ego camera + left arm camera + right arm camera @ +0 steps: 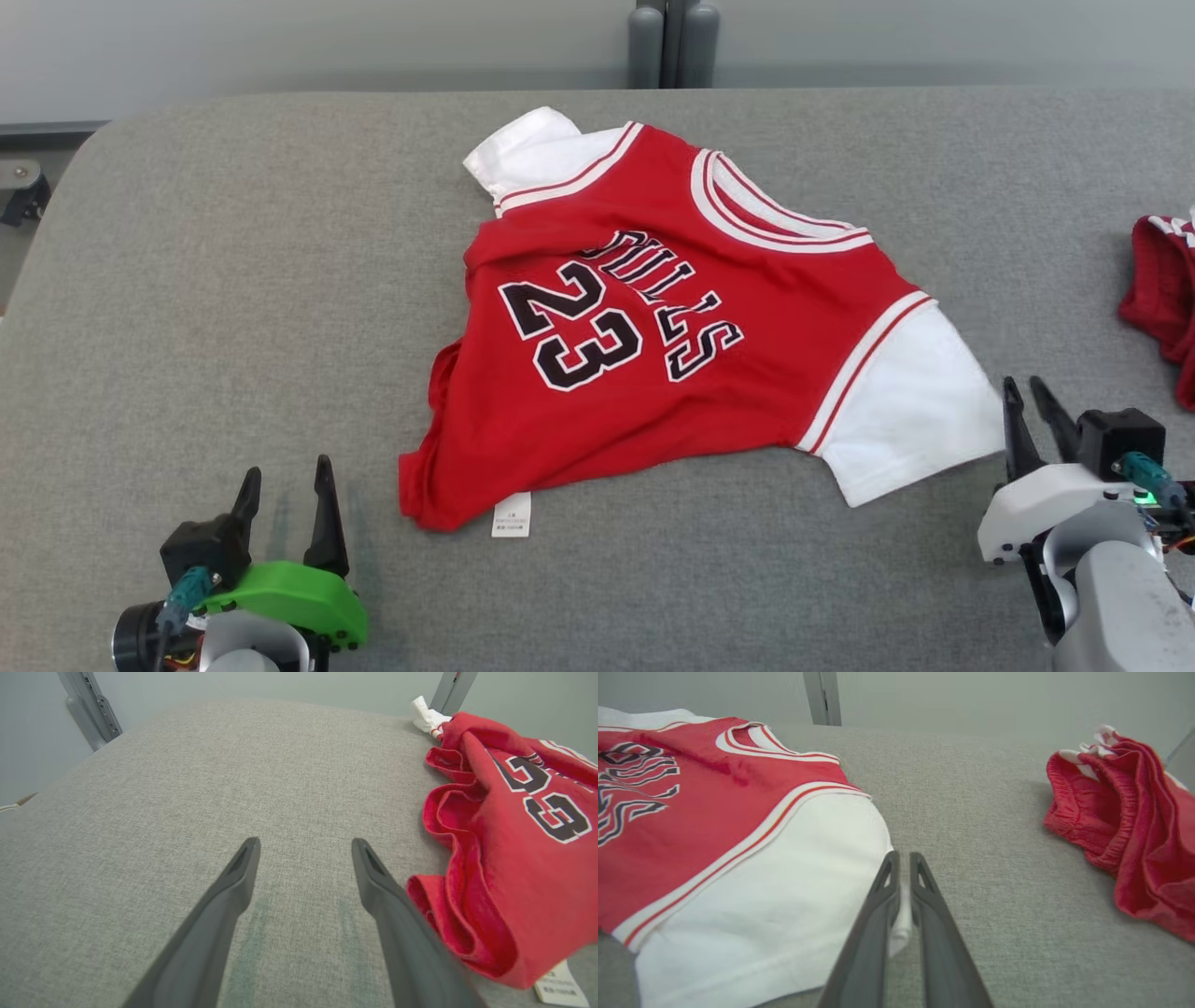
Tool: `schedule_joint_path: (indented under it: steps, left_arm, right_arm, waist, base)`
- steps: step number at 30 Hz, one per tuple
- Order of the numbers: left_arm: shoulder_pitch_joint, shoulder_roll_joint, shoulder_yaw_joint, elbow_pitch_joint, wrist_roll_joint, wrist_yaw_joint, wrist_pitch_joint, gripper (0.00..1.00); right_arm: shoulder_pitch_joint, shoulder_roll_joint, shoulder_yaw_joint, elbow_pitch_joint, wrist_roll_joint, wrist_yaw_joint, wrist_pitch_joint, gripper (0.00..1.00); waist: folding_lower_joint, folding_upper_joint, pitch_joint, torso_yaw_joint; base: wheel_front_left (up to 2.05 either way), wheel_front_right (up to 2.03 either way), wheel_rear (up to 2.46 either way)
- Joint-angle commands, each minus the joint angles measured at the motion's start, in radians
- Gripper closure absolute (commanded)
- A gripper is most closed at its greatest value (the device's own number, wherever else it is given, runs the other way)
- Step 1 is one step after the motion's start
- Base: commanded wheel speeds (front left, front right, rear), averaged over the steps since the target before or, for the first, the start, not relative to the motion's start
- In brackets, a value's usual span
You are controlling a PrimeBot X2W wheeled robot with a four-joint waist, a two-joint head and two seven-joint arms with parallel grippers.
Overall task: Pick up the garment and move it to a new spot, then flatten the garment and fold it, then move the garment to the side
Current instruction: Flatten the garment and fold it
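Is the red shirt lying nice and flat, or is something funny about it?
Not flat. The jersey lies crooked on the table. Its hem near the left gripper is bunched into ripples, and a white tag pokes out. The right gripper is right beside one white sleeve.

A grey woven padded surface (233, 280) is spread across most of the head view. A crumpled red cloth (1162, 299) with white-striped trim is laid on it at 3 o'clock and is cut off by the frame edge. In the right wrist view it is likewise found at 3 o'clock, heaped in folds, with a gathered elastic band turned toward the camera. A pair of rounded grey uprights (672, 42) is set behind the far edge at 12 o'clock, against a pale wall (280, 47). A small metal bracket (21, 191) is glimpsed beyond the surface's rounded corner at 10 o'clock.
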Motion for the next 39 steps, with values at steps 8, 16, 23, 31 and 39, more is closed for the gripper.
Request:
schedule_joint_path:
  steps: [8,16,23,31,39]
  left_arm:
    - [0.039,0.002,-0.081,-0.056,-0.004,-0.003,0.000,0.00]
    - [0.090,0.019,-0.256,-0.097,-0.044,-0.003,0.000,0.00]
    - [0.064,0.020,-0.280,-0.044,-0.055,-0.003,0.000,0.00]
    - [0.039,0.029,-0.298,-0.064,0.003,-0.003,0.000,0.00]
    - [0.052,0.025,-0.319,-0.063,0.020,-0.003,0.000,0.00]
  right_arm:
    - [0.044,0.010,0.030,-0.141,0.013,-0.002,0.000,0.00]
    - [0.084,0.009,0.115,-0.179,0.090,-0.002,0.000,0.00]
    - [0.086,0.009,0.140,-0.181,0.091,-0.002,0.000,0.00]
    - [0.093,0.010,0.140,-0.177,0.086,-0.002,0.000,0.00]
    - [0.093,0.009,0.150,-0.164,0.098,-0.002,0.000,0.00]
  waist:
    - [0.0000,0.0000,-0.004,-0.011]
    - [0.0000,0.0000,-0.011,-0.014]
    - [0.0000,0.0000,-0.003,-0.025]
    - [0.0000,0.0000,0.006,-0.028]
    - [0.0000,0.0000,0.004,-0.029]
  base:
    - [0.00,0.00,0.00]
    - [0.00,0.00,0.00]
    - [0.00,0.00,0.00]
    - [0.00,0.00,0.00]
    - [0.00,0.00,0.00]
